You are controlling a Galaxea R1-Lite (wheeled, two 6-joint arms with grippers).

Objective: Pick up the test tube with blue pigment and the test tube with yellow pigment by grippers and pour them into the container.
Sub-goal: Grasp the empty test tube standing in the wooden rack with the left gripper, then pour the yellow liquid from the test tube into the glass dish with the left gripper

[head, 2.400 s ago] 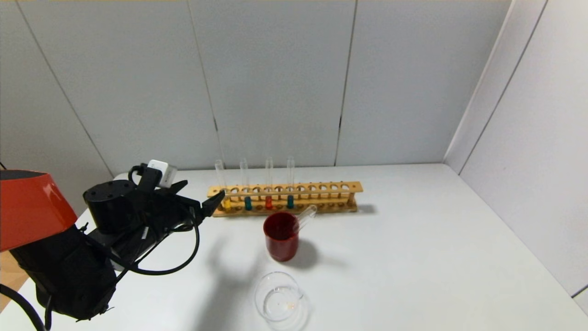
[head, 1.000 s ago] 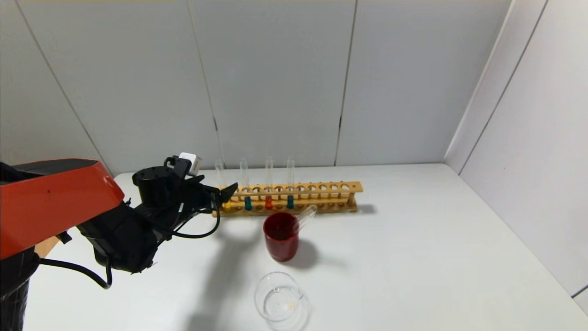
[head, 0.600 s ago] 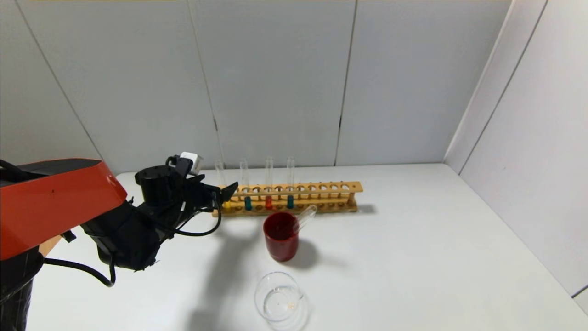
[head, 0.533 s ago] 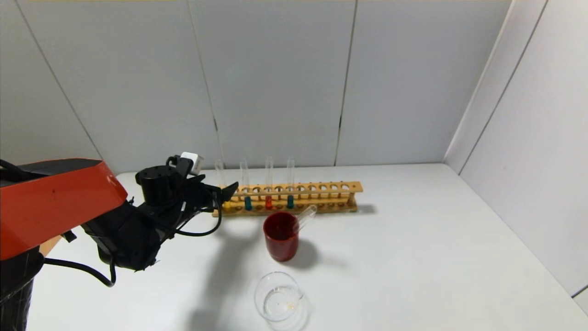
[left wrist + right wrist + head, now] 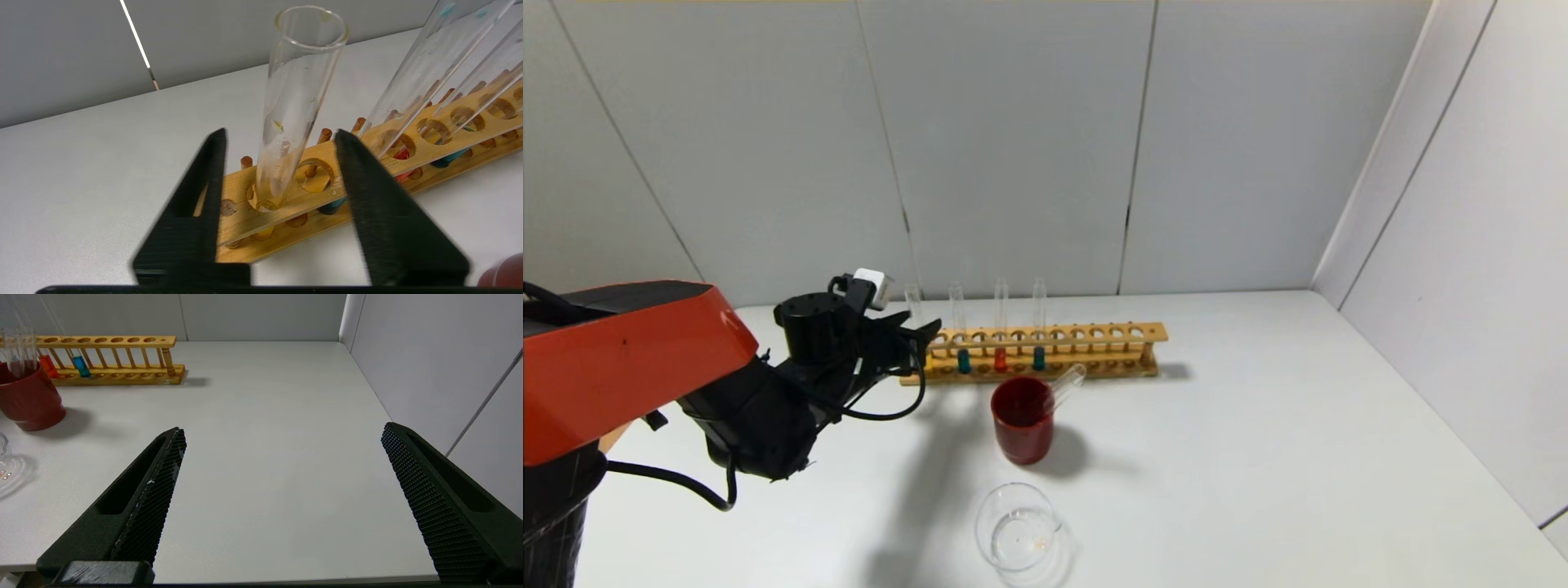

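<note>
The left gripper (image 5: 280, 139) is at the left end of the wooden rack (image 5: 1094, 347), at the far side of the tabletop (image 5: 1258, 457). Its fingers (image 5: 204, 175) flank the test tube with yellow pigment (image 5: 294, 106) with a narrow gap on each side, not touching the glass. That tube stands upright in the rack's leftmost hole. The test tube with blue pigment (image 5: 956, 327) stands just to its right, followed by a red-liquid tube (image 5: 1001, 327) and a second blue tube (image 5: 1039, 322). A dark red cup (image 5: 1023, 418) with an empty tube leaning in it sits just in front of the rack. The container (image 5: 1017, 527) rests at the near edge, apart from the cup. The right gripper (image 5: 282, 437) hovers high over the right part of the tabletop, fingers wide and holding nothing.
</note>
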